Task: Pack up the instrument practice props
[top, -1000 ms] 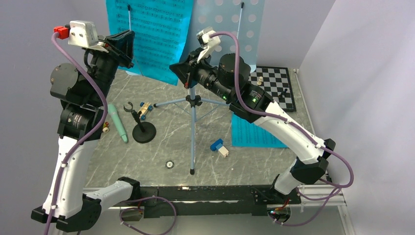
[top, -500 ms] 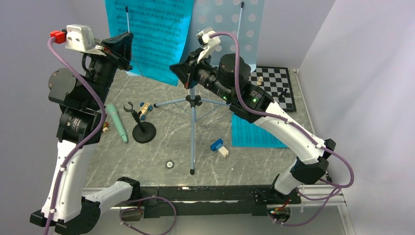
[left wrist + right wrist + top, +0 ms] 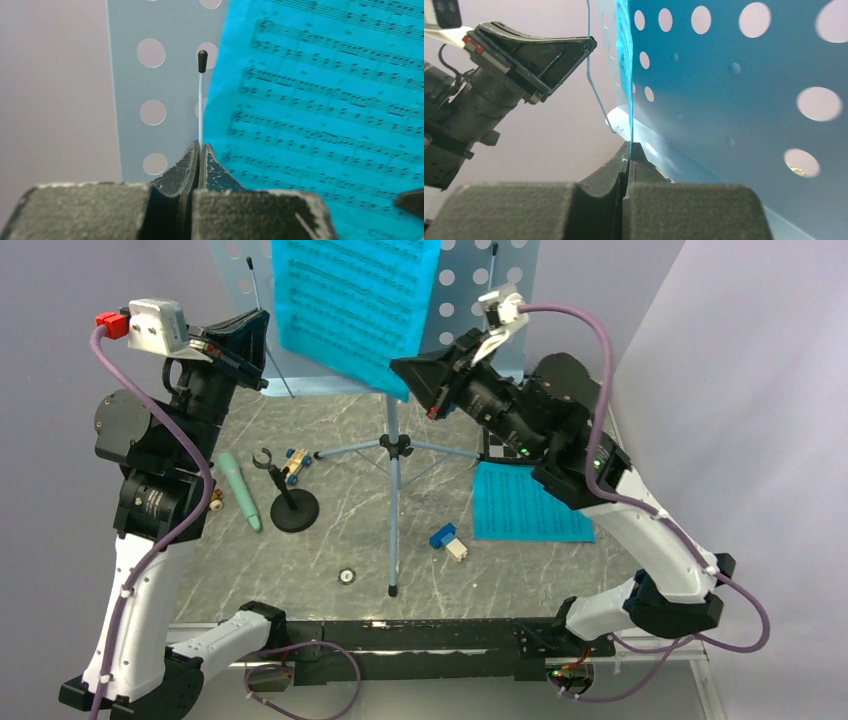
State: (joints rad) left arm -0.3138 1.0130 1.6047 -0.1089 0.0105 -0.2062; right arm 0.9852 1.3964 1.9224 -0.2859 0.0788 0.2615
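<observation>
**Music stand worked on from both sides**

Music stand (image 3: 393, 502), pale blue on tripod legs, stands upright at the middle of the grey marbled table (image 3: 560, 570). Its perforated desk (image 3: 468, 285) rises at the back. The left gripper (image 3: 262, 337) has its jaws pressed together on the thin wire page retainer (image 3: 201, 102), a white rod with a black tip beside the desk's left edge. The right gripper (image 3: 402, 368) pinches the lower edge of a cyan sheet-music page (image 3: 350, 300), held in front of the desk. A second cyan page (image 3: 525, 505) lies flat on the table to the right. A mint-green toy microphone (image 3: 240, 490) lies just beside the black mic stand (image 3: 292, 508) on the left, near a toy car (image 3: 293, 465). A blue-white block (image 3: 449, 541) sits by the pole.
</observation>
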